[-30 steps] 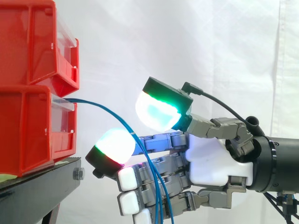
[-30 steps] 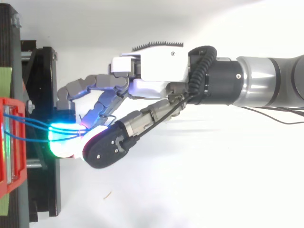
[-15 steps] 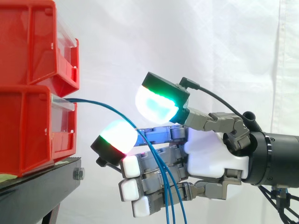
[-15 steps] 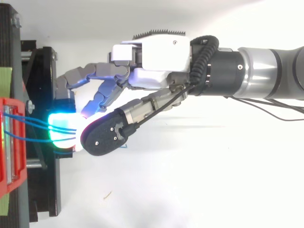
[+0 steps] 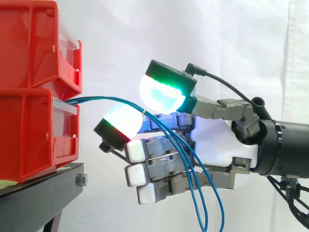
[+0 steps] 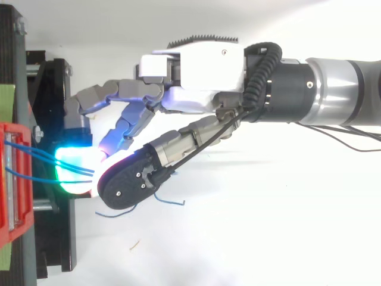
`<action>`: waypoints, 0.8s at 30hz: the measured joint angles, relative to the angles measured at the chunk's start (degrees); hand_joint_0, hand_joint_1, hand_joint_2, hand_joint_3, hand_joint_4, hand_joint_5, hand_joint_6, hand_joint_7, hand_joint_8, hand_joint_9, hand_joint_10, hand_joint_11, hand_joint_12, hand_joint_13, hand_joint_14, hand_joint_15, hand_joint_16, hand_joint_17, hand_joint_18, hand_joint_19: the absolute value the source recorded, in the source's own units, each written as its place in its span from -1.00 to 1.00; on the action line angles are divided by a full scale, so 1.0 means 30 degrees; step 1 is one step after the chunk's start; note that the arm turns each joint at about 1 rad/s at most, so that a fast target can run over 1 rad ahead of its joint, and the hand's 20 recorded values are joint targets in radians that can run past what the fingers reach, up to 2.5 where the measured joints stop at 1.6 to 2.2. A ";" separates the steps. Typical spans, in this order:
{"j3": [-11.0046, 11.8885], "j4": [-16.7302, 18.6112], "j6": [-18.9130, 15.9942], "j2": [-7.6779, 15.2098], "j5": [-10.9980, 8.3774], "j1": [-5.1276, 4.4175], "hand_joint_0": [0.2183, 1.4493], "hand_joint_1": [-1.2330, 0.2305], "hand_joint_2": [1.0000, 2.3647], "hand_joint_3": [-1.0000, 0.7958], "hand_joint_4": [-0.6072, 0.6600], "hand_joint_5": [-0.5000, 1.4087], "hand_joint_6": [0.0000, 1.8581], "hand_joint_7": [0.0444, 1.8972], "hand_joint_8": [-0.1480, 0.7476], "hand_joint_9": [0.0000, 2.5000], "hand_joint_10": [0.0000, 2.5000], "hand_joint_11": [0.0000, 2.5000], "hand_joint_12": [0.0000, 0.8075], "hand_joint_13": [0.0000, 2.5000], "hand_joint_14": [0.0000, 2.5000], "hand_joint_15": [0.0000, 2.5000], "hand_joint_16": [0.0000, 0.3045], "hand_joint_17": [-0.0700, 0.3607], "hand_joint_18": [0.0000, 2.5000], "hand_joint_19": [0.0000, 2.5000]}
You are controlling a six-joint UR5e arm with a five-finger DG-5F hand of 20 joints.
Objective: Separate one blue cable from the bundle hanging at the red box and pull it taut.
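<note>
Hand [image 5: 217, 145] curled, glowing rounded pads [image 5: 161, 99] pinching thin blue cables [image 5: 91, 99] running from glossy red plastic box [image 5: 29, 130].

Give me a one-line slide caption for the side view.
Robot hand curled round blue cables running from the lower red bin, their slack ends hanging below.

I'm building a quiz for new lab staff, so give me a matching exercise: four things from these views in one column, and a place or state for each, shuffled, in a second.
Things
1. blue cables
2. red bins
3. black stand
4. hand

Places or states
A. stacked at the left edge of the side view
B. reaching in from the right, curled round the cables
C. strung from the lower bin across to the hand
D. underneath the bins

Pairs: 1-C, 2-A, 3-D, 4-B
</note>
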State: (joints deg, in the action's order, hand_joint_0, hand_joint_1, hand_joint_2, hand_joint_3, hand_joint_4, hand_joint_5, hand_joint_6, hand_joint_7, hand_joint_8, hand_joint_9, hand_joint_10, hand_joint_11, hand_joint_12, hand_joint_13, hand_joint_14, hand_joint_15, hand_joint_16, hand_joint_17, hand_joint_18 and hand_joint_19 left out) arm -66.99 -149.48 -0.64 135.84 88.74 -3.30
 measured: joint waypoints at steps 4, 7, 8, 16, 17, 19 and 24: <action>0.0005 -0.0129 0.0008 -0.0017 -0.0011 -0.0028 -0.26 -0.27 -0.98 -0.20 0.17 -0.63 -0.33 0.21 0.02 -0.29 -0.99 -0.59 -0.15 -0.24 -0.99 -0.65 -0.76 -0.29 -0.38 -0.63; 0.0006 -0.0224 0.0009 -0.0016 -0.0015 -0.0036 -0.26 -0.32 -0.98 -0.21 0.18 -0.65 -0.27 0.11 0.01 -0.28 -0.99 -0.55 -0.16 -0.22 -0.99 -0.62 -0.76 -0.29 -0.37 -0.63; 0.0006 -0.0245 0.0010 -0.0017 -0.0018 -0.0040 -0.27 -0.33 -0.98 -0.23 0.18 -0.65 -0.25 0.10 0.01 -0.27 -0.98 -0.53 -0.16 -0.22 -0.98 -0.62 -0.76 -0.29 -0.37 -0.63; 0.0006 -0.0457 0.0009 -0.0017 -0.0045 -0.0067 -0.31 -0.34 -0.99 -0.36 0.20 -0.66 -0.23 0.02 0.01 -0.21 -0.99 -0.42 -0.13 -0.14 -0.98 -0.54 -0.76 -0.29 -0.34 -0.62; 0.0006 -0.0523 0.0009 -0.0018 -0.0049 -0.0068 -0.32 -0.33 -0.99 -0.36 0.19 -0.66 -0.23 0.02 0.01 -0.21 -0.98 -0.41 -0.13 -0.14 -0.98 -0.54 -0.76 -0.29 -0.34 -0.62; 0.0006 -0.0682 0.0004 -0.0018 -0.0049 -0.0070 -0.32 -0.31 -0.99 -0.36 0.19 -0.66 -0.23 0.02 0.01 -0.21 -0.98 -0.40 -0.13 -0.14 -0.98 -0.53 -0.76 -0.29 -0.34 -0.62; 0.0001 -0.0928 -0.0055 -0.0018 -0.0053 -0.0070 -0.32 -0.30 -0.99 -0.36 0.19 -0.66 -0.24 0.04 0.01 -0.15 -0.98 -0.30 -0.13 -0.09 -0.98 -0.44 -0.76 -0.30 -0.33 -0.62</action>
State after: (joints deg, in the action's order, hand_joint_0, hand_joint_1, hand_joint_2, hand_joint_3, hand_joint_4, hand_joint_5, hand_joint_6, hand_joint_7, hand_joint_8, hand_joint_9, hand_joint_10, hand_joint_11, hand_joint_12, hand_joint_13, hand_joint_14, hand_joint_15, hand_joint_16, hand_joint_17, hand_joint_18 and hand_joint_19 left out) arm -66.99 -152.27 -0.81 135.79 88.58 -3.51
